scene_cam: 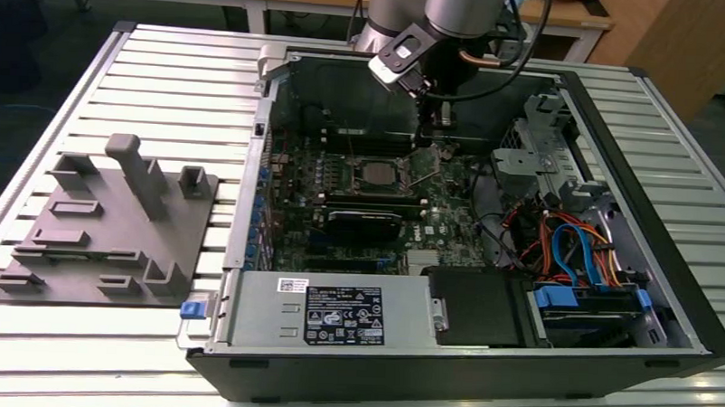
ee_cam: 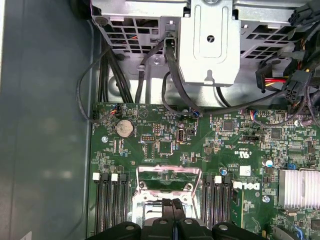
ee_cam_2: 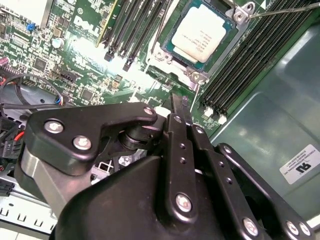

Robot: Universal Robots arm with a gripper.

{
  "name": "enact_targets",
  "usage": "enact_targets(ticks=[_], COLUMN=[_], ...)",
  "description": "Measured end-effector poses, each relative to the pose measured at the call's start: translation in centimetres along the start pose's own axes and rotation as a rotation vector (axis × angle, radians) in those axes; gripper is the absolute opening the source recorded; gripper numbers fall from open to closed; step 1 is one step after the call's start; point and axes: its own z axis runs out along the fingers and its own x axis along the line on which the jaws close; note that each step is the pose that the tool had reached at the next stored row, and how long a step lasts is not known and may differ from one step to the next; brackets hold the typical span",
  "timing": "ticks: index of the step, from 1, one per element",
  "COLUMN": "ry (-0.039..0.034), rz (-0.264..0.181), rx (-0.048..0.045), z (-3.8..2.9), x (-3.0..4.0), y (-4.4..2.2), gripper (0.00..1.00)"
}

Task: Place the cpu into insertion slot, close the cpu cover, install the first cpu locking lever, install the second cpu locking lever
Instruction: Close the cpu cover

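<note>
A slatted metal table (scene_cam: 126, 59) carries your whole workspace. An open computer case (scene_cam: 453, 383) lies on its side across the middle and right of the exterior view, so the green board faces up where the arm can reach straight down. A grey fixture tray (scene_cam: 83, 248) sits at the exterior view's left, close beside the case.

Your gripper (scene_cam: 435, 134) hangs inside the case at the upper middle of that frame, just right of the insertion slot (scene_cam: 376, 173). In both wrist views its fingers (ee_cam: 167, 212) are pressed together with nothing between them, which I judge suits nudging thin metal rather than carrying.

The cpu (ee_cam_2: 199, 32) already sits in the slot, silvery top up. The cpu cover (ee_cam: 169, 172) shows just beyond the fingertips; you cannot tell whether it lies flat.
</note>
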Motion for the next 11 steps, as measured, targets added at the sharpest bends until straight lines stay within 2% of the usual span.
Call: enact_targets(ticks=[5, 11], ry=[0.0, 0.0], rz=[0.0, 0.0], rx=[0.0, 0.0], z=[0.16, 0.43], x=[-0.01, -0.04], y=[0.71, 2.06], gripper=[0.1, 0.1])
